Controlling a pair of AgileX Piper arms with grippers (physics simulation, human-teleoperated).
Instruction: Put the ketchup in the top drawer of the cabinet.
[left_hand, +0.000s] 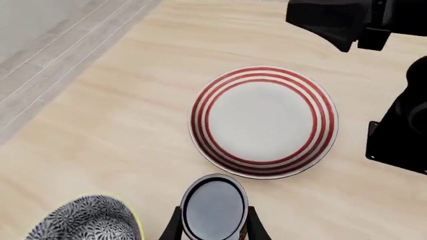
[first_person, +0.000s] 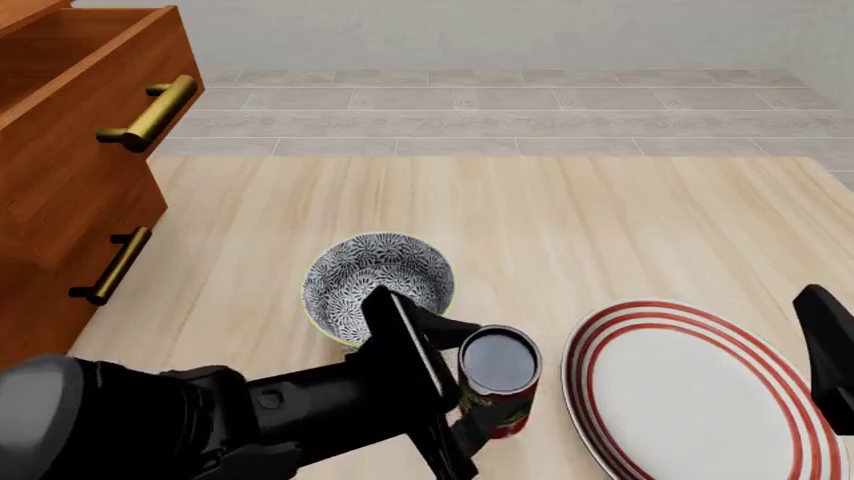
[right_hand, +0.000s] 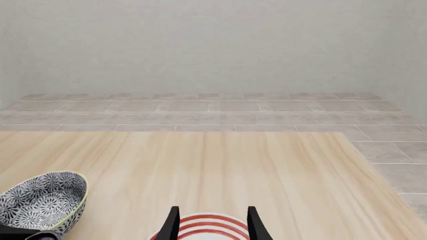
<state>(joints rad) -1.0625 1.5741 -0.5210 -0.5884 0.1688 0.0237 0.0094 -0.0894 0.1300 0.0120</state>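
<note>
The ketchup (first_person: 498, 372), a small red can with a dark silver-rimmed top, stands upright near the table's front, between the bowl and the plate. My left gripper (first_person: 447, 388) is shut on its sides; in the left wrist view the can top (left_hand: 213, 207) sits between the two fingers. The cabinet (first_person: 60, 210) stands at the far left. Its top drawer (first_person: 100, 75) is pulled out, its brass handle (first_person: 147, 112) facing the table. My right gripper (right_hand: 213, 222) is open and empty above the plate's rim.
A patterned grey-white bowl (first_person: 378, 285) sits just behind the can. A white plate with red rings (first_person: 694, 395) lies to its right. The right arm (first_person: 827, 340) stands at the right edge. A lower drawer handle (first_person: 114, 265) juts from the cabinet.
</note>
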